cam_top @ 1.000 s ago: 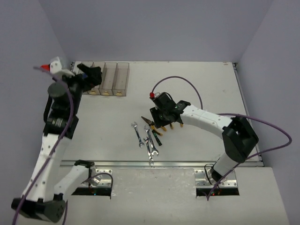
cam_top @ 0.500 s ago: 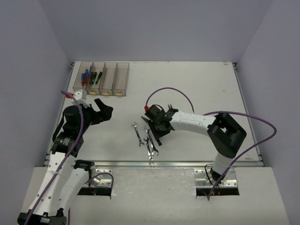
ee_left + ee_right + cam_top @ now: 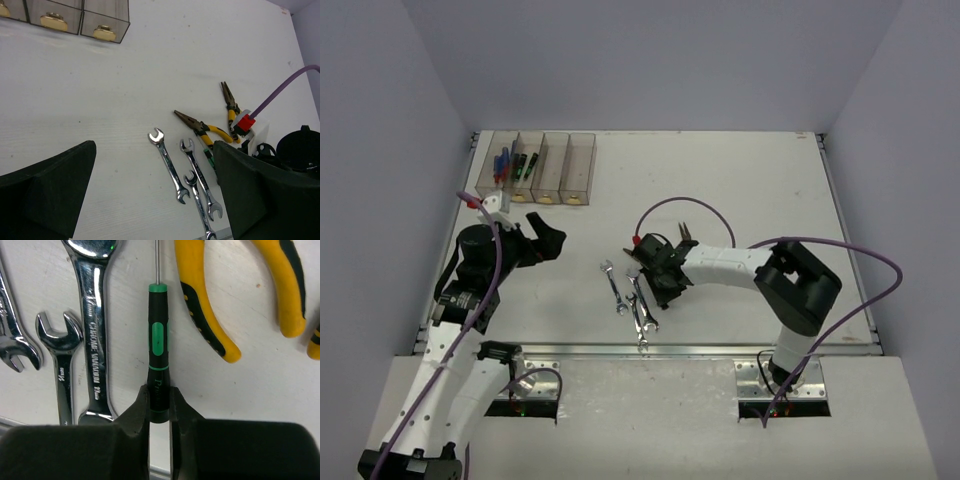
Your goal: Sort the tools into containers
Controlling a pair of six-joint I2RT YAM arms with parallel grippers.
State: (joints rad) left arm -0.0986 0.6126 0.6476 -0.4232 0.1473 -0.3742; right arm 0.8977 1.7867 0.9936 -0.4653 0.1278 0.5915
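My right gripper [image 3: 159, 410] is low on the table and shut on the butt end of a black/green screwdriver [image 3: 158, 340] that lies flat; it also shows in the top view [image 3: 658, 284]. Three silver wrenches [image 3: 95, 330] lie just left of the screwdriver, and yellow-and-black pliers [image 3: 205, 315] lie just right of it. My left gripper [image 3: 548, 243] hangs open and empty above the table, left of the wrenches [image 3: 169, 165]. The four joined bins [image 3: 535, 165] stand at the back left; the leftmost holds blue screwdrivers [image 3: 502, 162], the second black/green ones [image 3: 525, 163].
A second pair of pliers [image 3: 230, 102] lies behind the first pair [image 3: 202, 127]. The right arm's purple cable [image 3: 685, 205] loops above the tool pile. The table's front rail [image 3: 650, 348] runs just below the wrenches.
My left arm has drawn back from the bins to above the table's left side. My right gripper has slid toward the table's front over the tool pile and come down onto the screwdriver's handle.
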